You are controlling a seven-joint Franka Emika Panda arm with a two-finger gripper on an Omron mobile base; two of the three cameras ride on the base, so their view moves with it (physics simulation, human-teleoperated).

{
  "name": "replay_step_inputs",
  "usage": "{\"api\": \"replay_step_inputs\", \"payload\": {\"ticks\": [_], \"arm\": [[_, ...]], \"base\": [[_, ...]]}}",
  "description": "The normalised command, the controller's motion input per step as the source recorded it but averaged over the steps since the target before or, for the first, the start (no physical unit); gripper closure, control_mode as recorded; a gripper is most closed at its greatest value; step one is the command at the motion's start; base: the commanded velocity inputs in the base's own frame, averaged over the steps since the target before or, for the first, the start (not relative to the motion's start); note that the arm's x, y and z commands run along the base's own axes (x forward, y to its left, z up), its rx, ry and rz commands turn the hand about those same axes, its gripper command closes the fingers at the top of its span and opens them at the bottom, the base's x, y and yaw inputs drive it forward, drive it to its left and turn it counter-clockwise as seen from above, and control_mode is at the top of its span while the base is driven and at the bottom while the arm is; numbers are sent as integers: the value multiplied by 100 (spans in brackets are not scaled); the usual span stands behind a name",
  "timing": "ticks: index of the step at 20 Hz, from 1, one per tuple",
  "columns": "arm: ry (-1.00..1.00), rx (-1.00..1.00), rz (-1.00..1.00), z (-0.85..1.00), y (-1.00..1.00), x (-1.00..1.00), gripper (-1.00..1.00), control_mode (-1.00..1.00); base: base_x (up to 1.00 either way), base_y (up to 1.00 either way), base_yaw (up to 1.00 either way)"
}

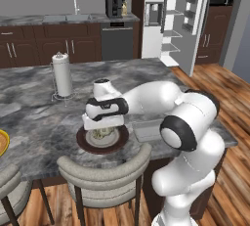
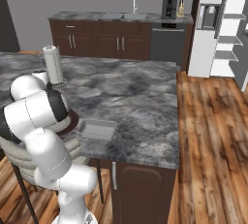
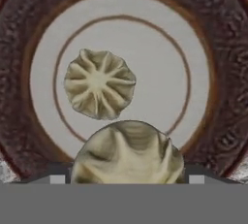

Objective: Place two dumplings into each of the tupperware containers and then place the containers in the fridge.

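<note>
Hovering low over dark brown plate (image 1: 84, 142) on grey marble tabletop (image 1: 39, 117), tool (image 3: 127, 179) points straight down. Near dumpling (image 3: 128, 152) sits between tool's fingertips (image 3: 57, 178); whether squeezed or merely straddled, cannot tell. Second dumpling (image 3: 99, 83) lies just beyond, on plate's white centre. Clear container (image 2: 97, 130) rests just beside plate. Fridge (image 1: 183, 19) stands open, far past tabletop.

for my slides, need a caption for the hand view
Two dumplings on a brown-rimmed plate, the nearer one between the end effector fingertips.
</note>
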Motion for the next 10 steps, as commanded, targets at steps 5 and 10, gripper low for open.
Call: {"api": "replay_step_inputs", "payload": {"ticks": [5, 10], "arm": [[0, 5, 0, 0, -100, 0, 100, -100], [1, -1, 0, 1, -83, 0, 100, -100]], "base": [[0, 0, 0], [0, 0, 0]]}}
